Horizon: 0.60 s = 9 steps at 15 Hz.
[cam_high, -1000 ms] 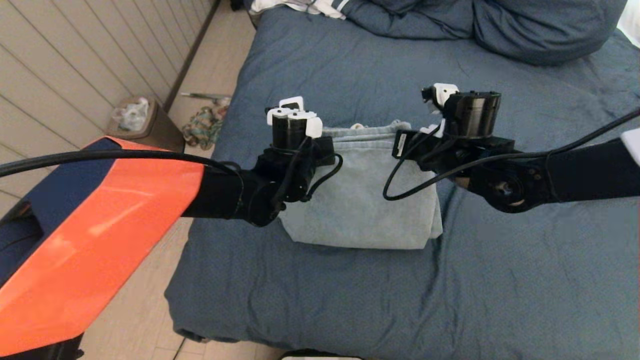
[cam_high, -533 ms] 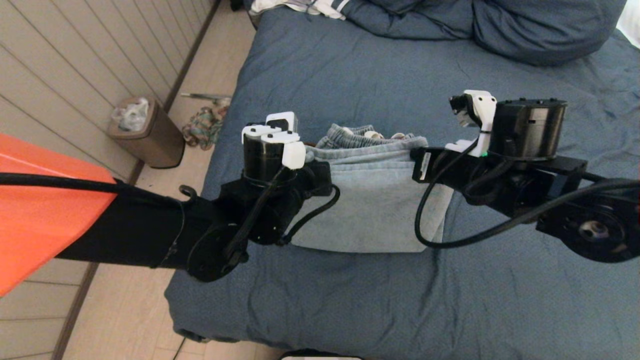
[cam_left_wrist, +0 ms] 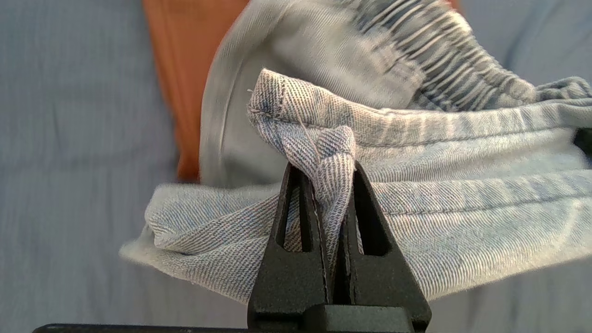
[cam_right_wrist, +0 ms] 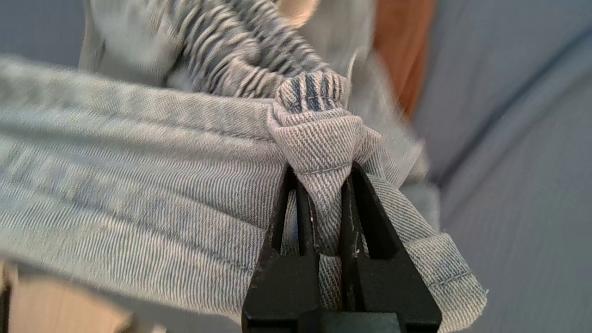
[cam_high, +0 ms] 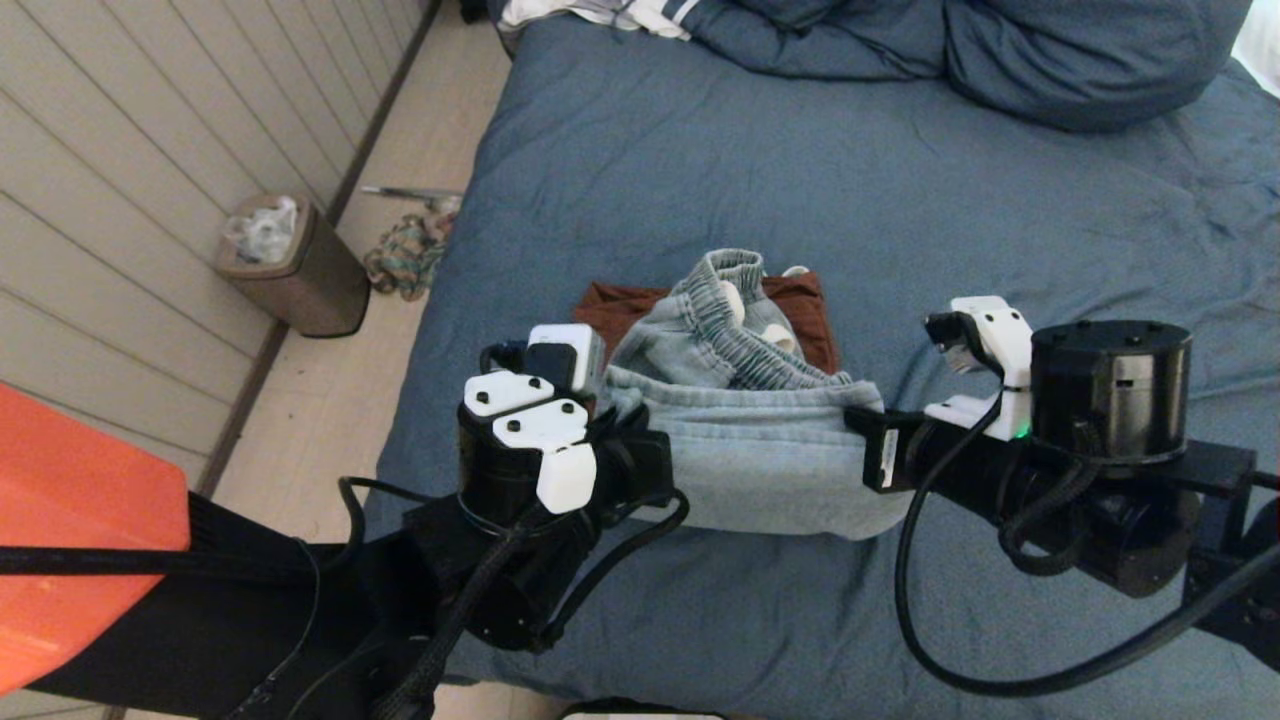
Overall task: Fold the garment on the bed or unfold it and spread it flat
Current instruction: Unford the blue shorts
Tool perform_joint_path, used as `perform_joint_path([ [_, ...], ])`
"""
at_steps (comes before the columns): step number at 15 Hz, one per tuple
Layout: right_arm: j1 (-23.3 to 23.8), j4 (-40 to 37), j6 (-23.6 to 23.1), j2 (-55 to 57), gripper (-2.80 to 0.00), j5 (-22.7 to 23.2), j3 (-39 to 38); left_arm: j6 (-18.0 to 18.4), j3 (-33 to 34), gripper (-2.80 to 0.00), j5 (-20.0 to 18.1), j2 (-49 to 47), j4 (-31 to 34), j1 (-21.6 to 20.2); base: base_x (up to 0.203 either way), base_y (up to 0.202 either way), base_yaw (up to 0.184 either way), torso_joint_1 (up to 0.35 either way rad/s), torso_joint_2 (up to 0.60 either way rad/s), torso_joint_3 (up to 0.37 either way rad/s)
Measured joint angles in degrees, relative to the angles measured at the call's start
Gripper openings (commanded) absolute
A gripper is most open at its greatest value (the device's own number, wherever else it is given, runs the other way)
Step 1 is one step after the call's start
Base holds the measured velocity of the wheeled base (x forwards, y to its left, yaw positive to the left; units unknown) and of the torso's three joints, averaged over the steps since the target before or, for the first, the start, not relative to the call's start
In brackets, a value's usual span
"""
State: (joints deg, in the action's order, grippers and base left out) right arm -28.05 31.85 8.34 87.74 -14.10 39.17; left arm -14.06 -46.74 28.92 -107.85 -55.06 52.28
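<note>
A pale blue denim garment point(cam_high: 760, 450) with an elastic waistband point(cam_high: 735, 320) hangs stretched between my two grippers above the near part of the bed point(cam_high: 900, 180). My left gripper point(cam_left_wrist: 322, 173) is shut on a hemmed corner of the garment point(cam_left_wrist: 416, 194). At the opposite side my right gripper point(cam_right_wrist: 319, 178) is shut on a bunched corner of the garment point(cam_right_wrist: 138, 185). In the head view the left fingertips are hidden behind the wrist, but the right ones show at the garment's corner. The waistband end still rests on a rust-brown cloth point(cam_high: 620, 305) lying on the bed.
A bunched blue duvet and pillow point(cam_high: 1000, 50) lie at the head of the bed, with a white striped cloth point(cam_high: 620, 15) beside them. A brown waste bin point(cam_high: 295, 265) and a small heap of things point(cam_high: 405, 250) sit on the floor to the left.
Both arms have pulled back toward me and risen, drawing the held denim edge along. The garment has opened out, exposing its waistband and the rust-brown cloth underneath.
</note>
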Motion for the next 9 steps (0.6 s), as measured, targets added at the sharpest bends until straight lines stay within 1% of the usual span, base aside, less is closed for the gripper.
perform_joint_path([
  [3, -3.96, -0.11, -0.11, -1.14, -2.8, -0.33, -4.84, 0.02, 4.9, -2.8, 0.16, 0.0, -3.02, 2.83, 0.0, 0.0, 0.0, 0.0, 0.0, 0.0],
  [4, -4.86, -0.18, -0.11, -1.44, 0.0, -0.36, -5.96, 0.13, 6.56, -2.8, 0.15, 0.09, -3.83, 3.9, 0.0, 0.0, 0.0, 0.0, 0.0, 0.0],
  [5, -5.72, -0.13, -0.11, -1.82, 0.0, -0.33, -7.09, 0.13, 8.34, 0.0, 0.1, 0.23, -4.18, 5.06, 0.0, 0.0, 0.0, 0.0, 0.0, 0.0],
  [7, -6.82, -0.18, -0.22, -2.57, 0.0, -0.06, -8.88, -0.03, 11.11, 0.0, -0.05, 0.46, -5.14, 7.0, 0.0, 0.0, 0.0, 0.0, 0.0, 0.0],
  [9, -7.67, -0.11, -0.54, -3.28, 0.0, 0.35, -10.56, 0.02, 14.13, 0.0, -0.12, 0.66, -7.47, 8.7, 0.0, 0.0, 0.0, 0.0, 0.0, 0.0],
])
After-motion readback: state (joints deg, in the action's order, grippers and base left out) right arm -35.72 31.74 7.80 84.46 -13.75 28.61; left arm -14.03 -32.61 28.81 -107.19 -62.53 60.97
